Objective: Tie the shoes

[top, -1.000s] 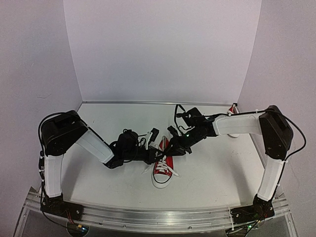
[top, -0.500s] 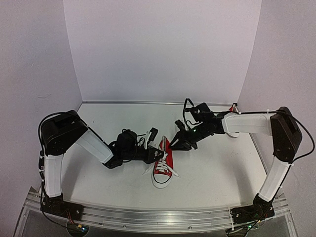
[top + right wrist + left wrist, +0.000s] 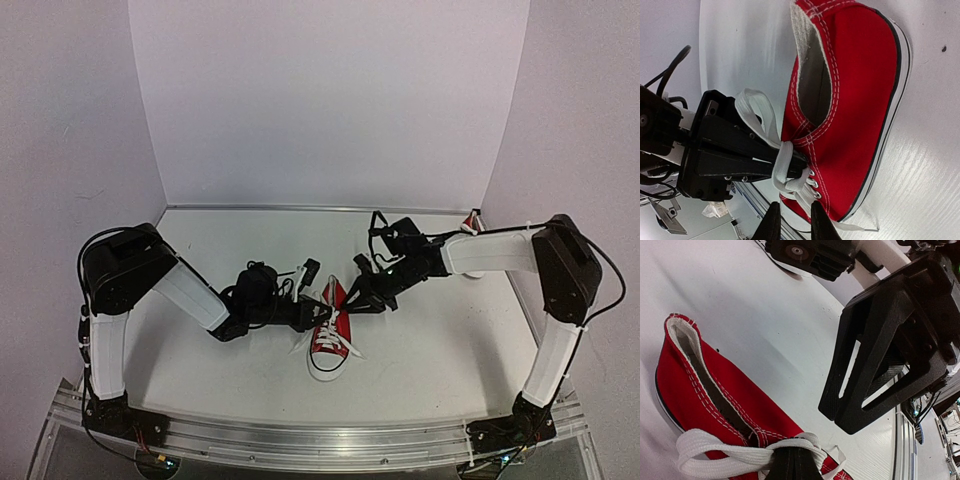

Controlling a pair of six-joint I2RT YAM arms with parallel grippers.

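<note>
Laces (image 3: 725,454) are held: your left jaws are clamped together on the white loop at the throat of the red sneaker (image 3: 332,325). The sneaker lies on the desk (image 3: 430,350) right at their tips, toe cap toward the arm bases. Your right jaws stand slightly apart, gripping nothing visible. They sit just beside the sneaker's eyelets, tips a little short of that loop. A second red sneaker (image 3: 471,219) sits well behind the right jaws, mostly hidden by the right arm (image 3: 490,252).

Two red canvas low-top sneakers with white laces: near sneaker (image 3: 328,338) in full view, far sneaker (image 3: 470,218) mostly hidden. Two white-and-black robot arms: left arm (image 3: 190,293), right arm (image 3: 490,252). One white table (image 3: 430,350).
</note>
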